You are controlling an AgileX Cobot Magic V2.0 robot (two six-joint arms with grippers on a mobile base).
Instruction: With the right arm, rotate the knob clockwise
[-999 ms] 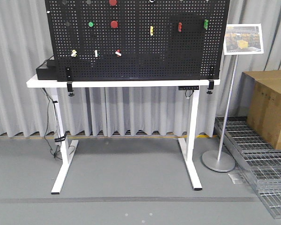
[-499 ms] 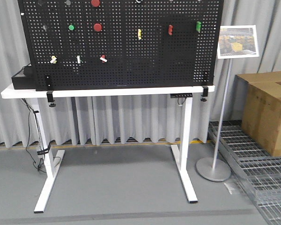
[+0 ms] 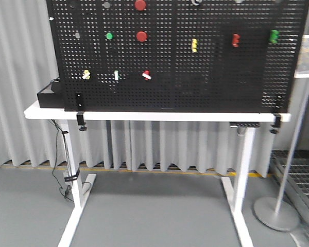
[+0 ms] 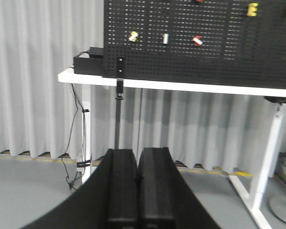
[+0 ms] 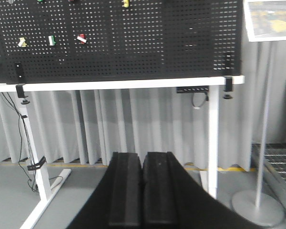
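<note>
A black pegboard (image 3: 175, 62) stands on a white table (image 3: 144, 115), well ahead of me. It carries two round red knobs (image 3: 141, 36), one above the other, a small green one (image 3: 109, 36), and yellow, red and green switches. Which of them is the task's knob I cannot tell. The left gripper (image 4: 137, 155) is shut and empty, low and far in front of the board's left part (image 4: 181, 43). Also shut and empty, the right gripper (image 5: 142, 157) points at the table's underside, far below the board (image 5: 133, 43).
A black box (image 3: 50, 96) sits on the table's left end, and cables (image 3: 67, 170) hang by the left leg. A sign stand (image 3: 277, 213) and a floor grating (image 3: 304, 180) are at the right. Grey curtains hang behind.
The front view swung right, then back left, and the pegboard now looks larger and nearer. The cardboard box at the right has almost left the view.
</note>
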